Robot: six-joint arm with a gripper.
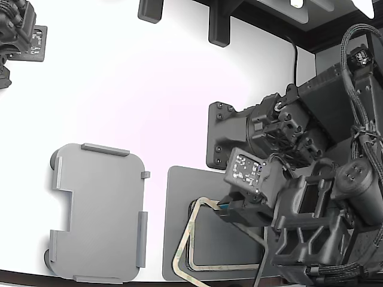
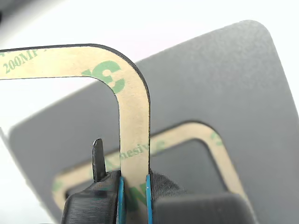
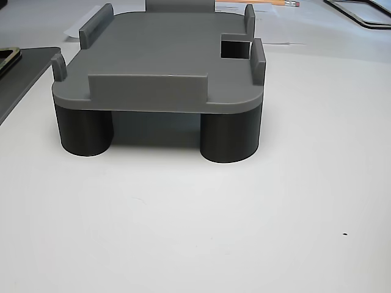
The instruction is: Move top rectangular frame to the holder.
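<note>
The top rectangular frame [image 1: 184, 234], tan with green print, is pinched on one side and held tilted above the dark grey pad [image 1: 179, 179]. My gripper [image 1: 230, 209] is shut on it. The wrist view shows the blue pads [image 2: 120, 196] clamping the frame's strip [image 2: 133, 116], with my gripper [image 2: 134, 186] at the frame's edge. A second look-alike frame [image 2: 224, 154] lies flat on the pad [image 2: 233, 84] beneath. The light grey holder [image 1: 99, 209], with raised tabs and a notch, stands bare at the exterior view's left, apart from the gripper. It also shows in the other view [image 3: 165, 49].
A second arm [image 1: 18, 30] sits at the exterior view's upper left. A black mounting bracket [image 1: 224, 134] stands behind the pad, and black posts [image 1: 218, 27] line the far edge. White tabletop lies between pad and holder. The holder stands on dark round legs [image 3: 229, 137].
</note>
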